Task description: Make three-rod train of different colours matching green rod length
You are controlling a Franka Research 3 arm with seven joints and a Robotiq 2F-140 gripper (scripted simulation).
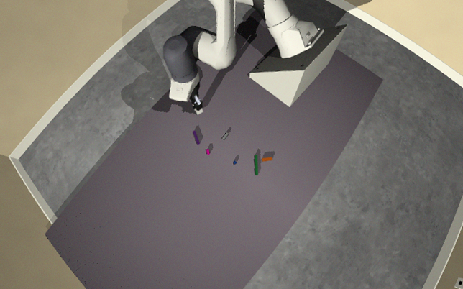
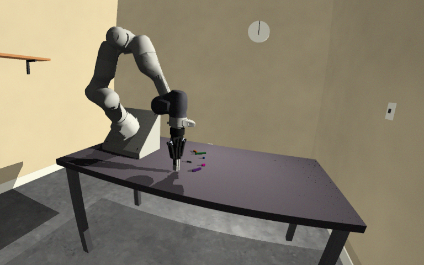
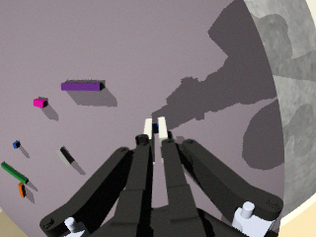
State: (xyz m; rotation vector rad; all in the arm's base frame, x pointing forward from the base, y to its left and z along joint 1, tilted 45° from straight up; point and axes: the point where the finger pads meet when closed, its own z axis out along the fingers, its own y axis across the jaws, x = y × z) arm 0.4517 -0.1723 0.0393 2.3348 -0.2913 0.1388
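1. Gripper [image 1: 198, 111] [image 2: 176, 169] [image 3: 156, 127], centre of the wrist view: fingers clenched on a small dark-blue piece [image 3: 155, 127].
2. Left of them, apart: purple rod [image 1: 196, 137] [image 2: 196, 169] [image 3: 82, 86], long and flat; green rod [image 1: 256, 165] [image 2: 200, 153] [image 3: 15, 173], slanting, lower left.
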